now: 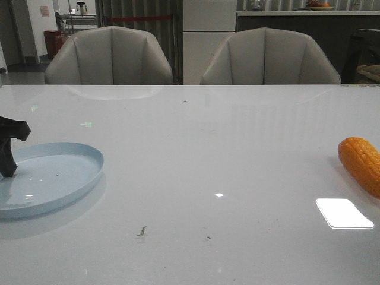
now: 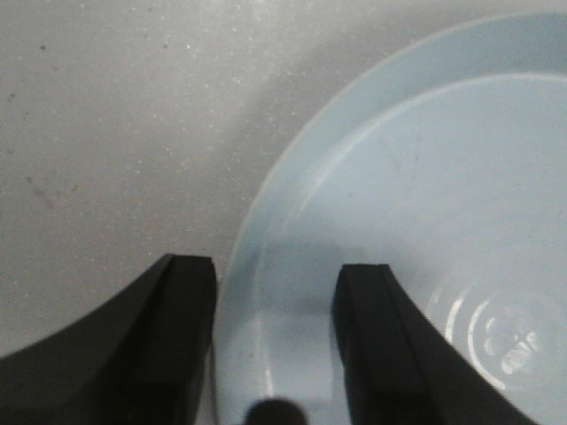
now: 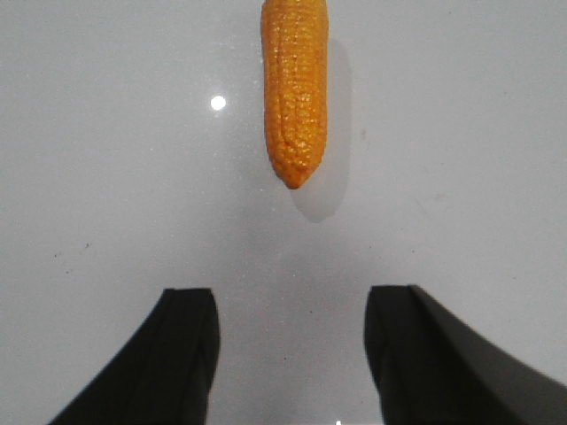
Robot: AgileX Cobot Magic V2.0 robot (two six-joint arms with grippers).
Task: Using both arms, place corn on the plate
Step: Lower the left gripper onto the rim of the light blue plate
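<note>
The pale blue plate (image 1: pixel 53 178) lies at the left of the white table. My left gripper (image 1: pixel 8 166) stands over its left rim. In the left wrist view the left gripper (image 2: pixel 276 283) is open, one finger outside the plate (image 2: pixel 425 204) and one inside, with the rim between them. The orange corn (image 1: pixel 362 163) lies at the far right edge of the table, partly cut off. In the right wrist view the corn (image 3: pixel 295 88) points its tapered tip toward my right gripper (image 3: pixel 288 305), which is open, empty and short of it. The right gripper is out of the front view.
Two grey chairs (image 1: pixel 110 56) stand behind the table's far edge. A bright light reflection (image 1: pixel 344 212) lies on the table near the corn. A small dark smudge (image 1: pixel 141 231) marks the table's front middle.
</note>
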